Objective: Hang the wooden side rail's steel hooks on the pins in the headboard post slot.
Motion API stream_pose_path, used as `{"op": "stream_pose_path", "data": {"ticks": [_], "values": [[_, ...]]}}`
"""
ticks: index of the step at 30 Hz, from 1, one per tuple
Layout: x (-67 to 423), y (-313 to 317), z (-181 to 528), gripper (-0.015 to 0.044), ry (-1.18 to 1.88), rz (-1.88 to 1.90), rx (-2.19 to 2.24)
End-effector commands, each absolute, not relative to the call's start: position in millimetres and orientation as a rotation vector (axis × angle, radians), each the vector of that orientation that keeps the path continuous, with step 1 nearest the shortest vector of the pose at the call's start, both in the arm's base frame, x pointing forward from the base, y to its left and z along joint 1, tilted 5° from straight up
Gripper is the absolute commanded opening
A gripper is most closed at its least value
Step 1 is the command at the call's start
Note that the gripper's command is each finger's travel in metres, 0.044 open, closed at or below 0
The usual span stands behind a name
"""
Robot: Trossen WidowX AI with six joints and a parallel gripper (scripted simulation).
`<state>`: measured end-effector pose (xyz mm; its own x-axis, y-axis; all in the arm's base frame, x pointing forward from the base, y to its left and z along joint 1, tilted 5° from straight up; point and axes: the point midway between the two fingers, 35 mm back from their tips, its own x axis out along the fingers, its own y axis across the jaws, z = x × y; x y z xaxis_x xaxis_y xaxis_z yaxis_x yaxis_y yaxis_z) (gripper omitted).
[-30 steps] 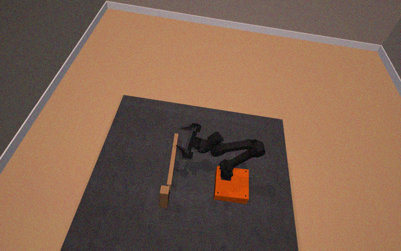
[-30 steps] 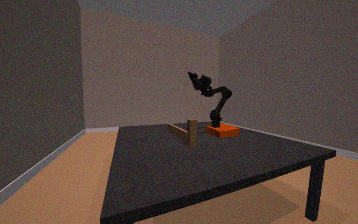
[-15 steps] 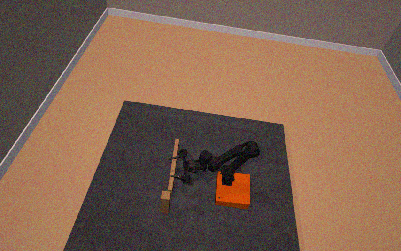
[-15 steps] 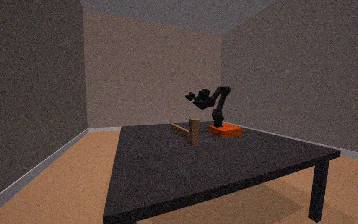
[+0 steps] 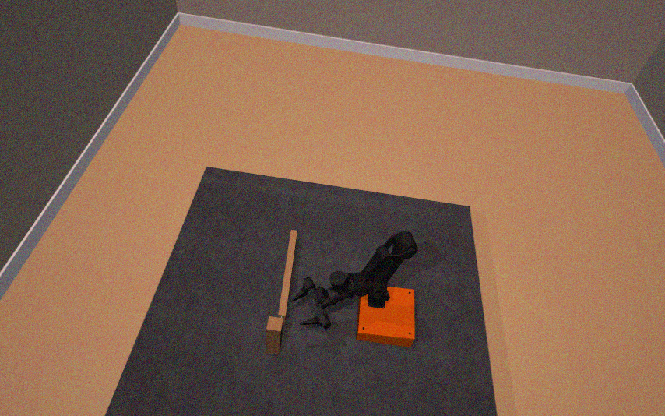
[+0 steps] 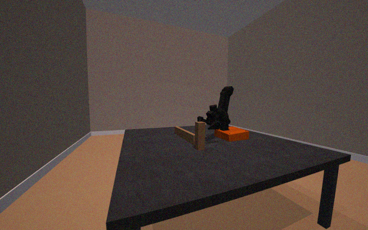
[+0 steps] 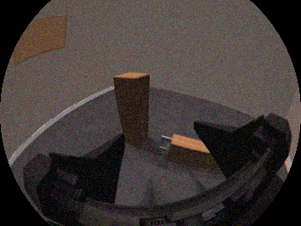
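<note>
Wooden side rail (image 5: pixel 287 273) flat on the dark table (image 5: pixel 195 294), hooked end just beside the upright headboard post (image 5: pixel 274 335) but apparently not yet hung, then the gripper (image 5: pixel 310 305) low beside it, spread wide and empty, grasp, lift, hooking all left.

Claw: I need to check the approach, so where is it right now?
In the top view the open claw sits low over the table, between the rail and the orange base, holding nothing.

Post's slot (image 7: pixel 149 132) and pins (facing away) hidden.
</note>
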<state>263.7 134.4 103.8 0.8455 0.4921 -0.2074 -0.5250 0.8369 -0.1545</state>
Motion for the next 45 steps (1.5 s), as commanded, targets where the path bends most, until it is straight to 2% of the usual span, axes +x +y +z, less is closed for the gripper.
{"op": "stream_pose_path", "data": {"ticks": [1, 22, 34, 45], "values": [[249.1, 134.1, 79.9, 0.0440, 0.242, 0.563, -0.178], [252.5, 135.2, 78.6, 0.0440, 0.255, 0.575, -0.200], [297.0, 134.0, 76.9, 0.0440, 0.432, 0.850, -0.468], [311.2, 111.4, 121.1, 0.0440, 0.437, 1.122, -0.494]]}}
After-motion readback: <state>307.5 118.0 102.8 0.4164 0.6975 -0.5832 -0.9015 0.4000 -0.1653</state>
